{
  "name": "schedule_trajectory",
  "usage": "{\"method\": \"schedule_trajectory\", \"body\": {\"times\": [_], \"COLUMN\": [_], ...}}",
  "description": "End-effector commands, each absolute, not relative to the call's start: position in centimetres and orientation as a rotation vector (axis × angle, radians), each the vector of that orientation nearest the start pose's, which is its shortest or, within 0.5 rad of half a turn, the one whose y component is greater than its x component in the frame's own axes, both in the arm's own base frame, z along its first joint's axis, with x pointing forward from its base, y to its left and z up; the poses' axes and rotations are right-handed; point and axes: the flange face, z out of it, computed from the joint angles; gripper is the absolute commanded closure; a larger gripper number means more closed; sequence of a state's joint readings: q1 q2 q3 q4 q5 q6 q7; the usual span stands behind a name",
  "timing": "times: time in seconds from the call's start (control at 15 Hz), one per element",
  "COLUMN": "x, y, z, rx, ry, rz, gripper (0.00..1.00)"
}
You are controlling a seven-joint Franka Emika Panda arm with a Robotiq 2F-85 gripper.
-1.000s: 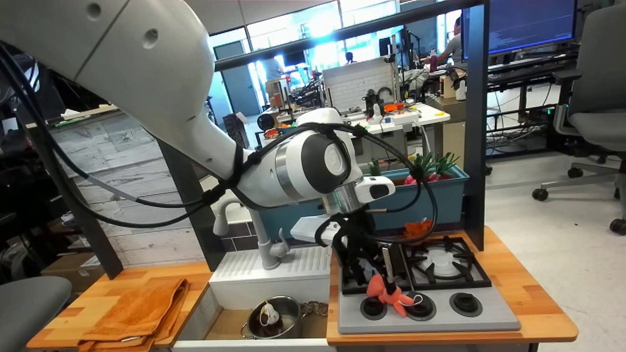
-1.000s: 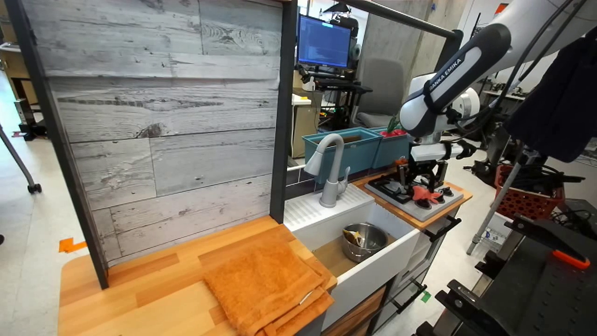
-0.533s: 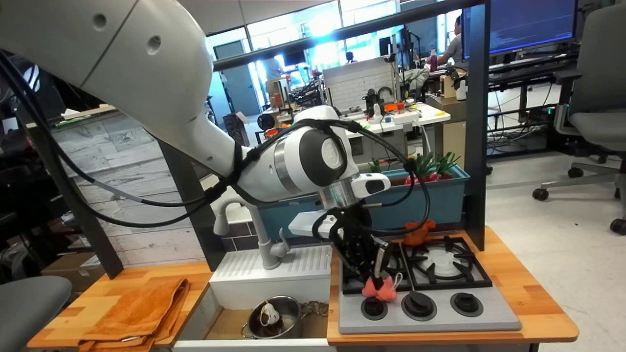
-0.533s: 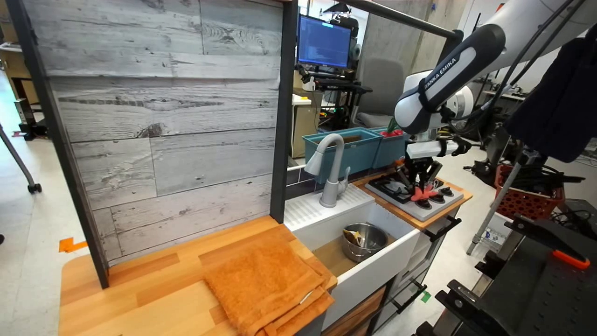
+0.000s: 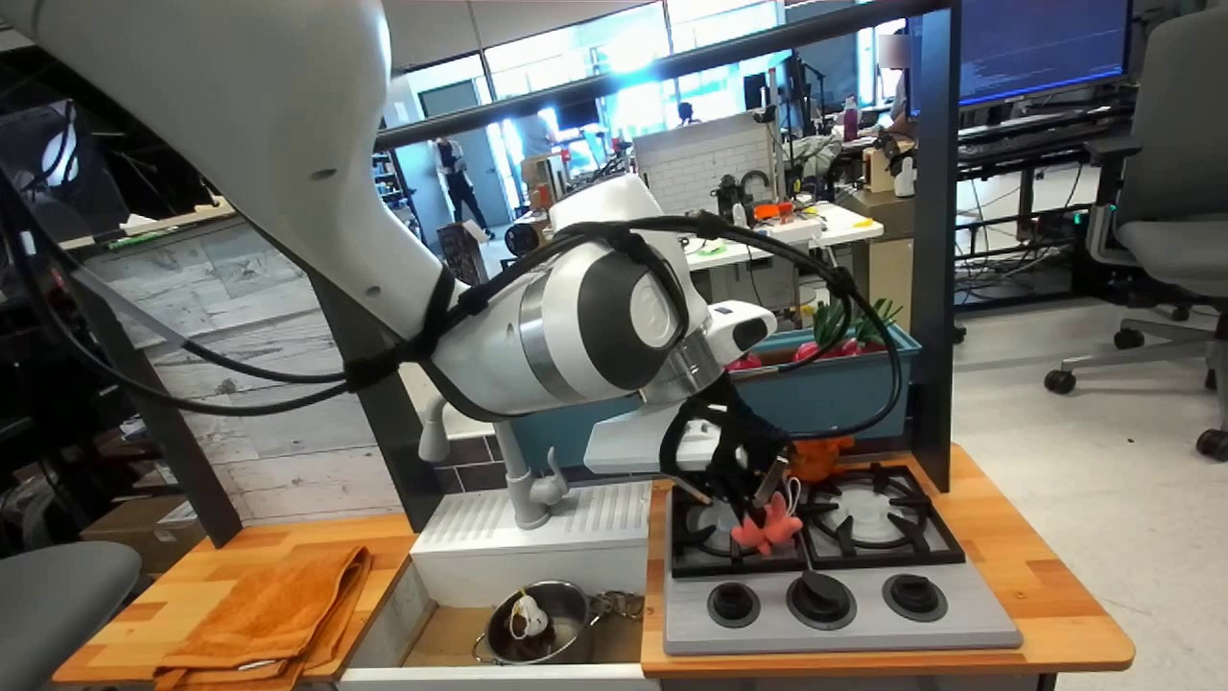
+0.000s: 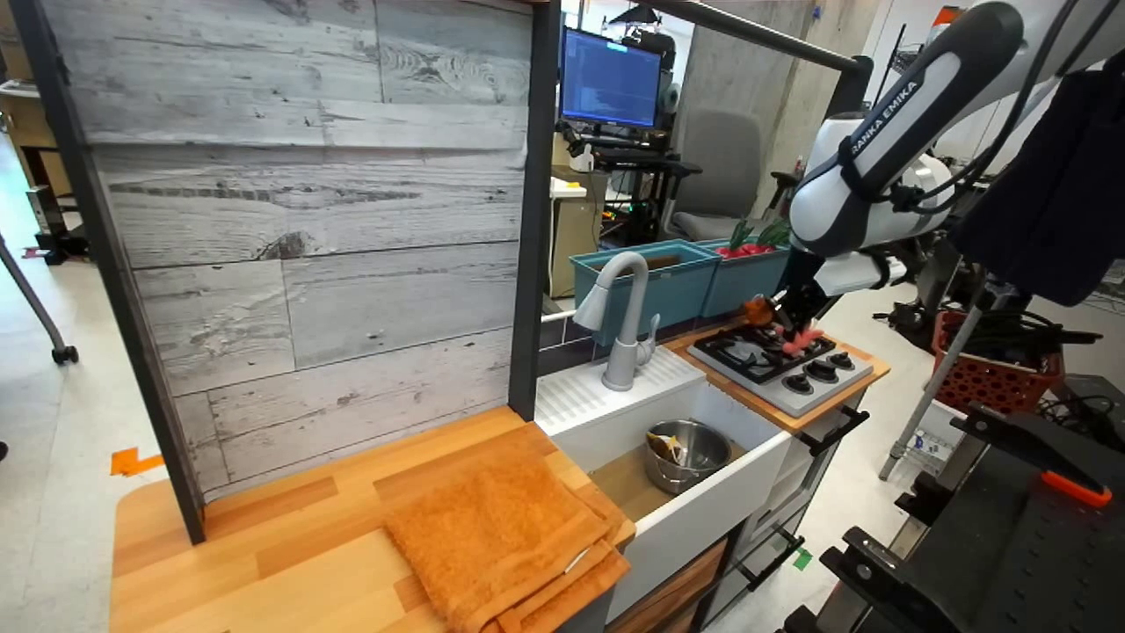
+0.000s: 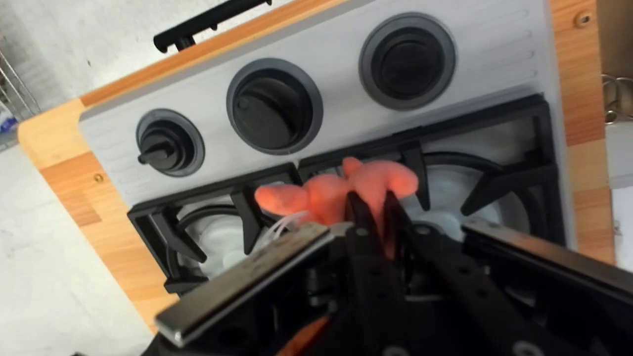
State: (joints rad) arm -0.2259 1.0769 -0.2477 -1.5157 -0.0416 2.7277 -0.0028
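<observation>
Pink toy (image 7: 327,192) moved from 3-knob row (image 7: 269,113) to over burner grates (image 7: 519,177) — clamped in end effector (image 7: 372,201).

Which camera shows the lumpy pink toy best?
The wrist view: the lumpy pink toy looks biggest there, pinched in the black tool. Both exterior views show it small, partly hidden by the tool.
</observation>
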Motion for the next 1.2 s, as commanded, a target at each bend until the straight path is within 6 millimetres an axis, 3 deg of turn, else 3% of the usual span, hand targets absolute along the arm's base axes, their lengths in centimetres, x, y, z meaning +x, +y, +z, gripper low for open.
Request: {"method": "schedule_trajectory", "body": {"times": [0.0, 0.13, 0.33, 0.6, 0.93, 1.13], "x": [60.3, 58.9, 58.0, 60.4, 64.0, 65.7], "y": [-27.0, -25.5, -22.9, -17.5, -7.6, -4.2], "z": [7.6, 9.2, 10.4, 9.9, 7.1, 5.1], "rx": [-3.291, -3.226, -3.124, -3.152, -3.254, -3.298], "ry": [0.220, 0.095, -0.017, 0.049, 0.115, 0.172], "rz": [-0.313, -0.314, -0.124, 0.171, 0.270, 0.329], "gripper": [0.98, 0.98, 0.98, 0.98, 0.98, 0.98]}}
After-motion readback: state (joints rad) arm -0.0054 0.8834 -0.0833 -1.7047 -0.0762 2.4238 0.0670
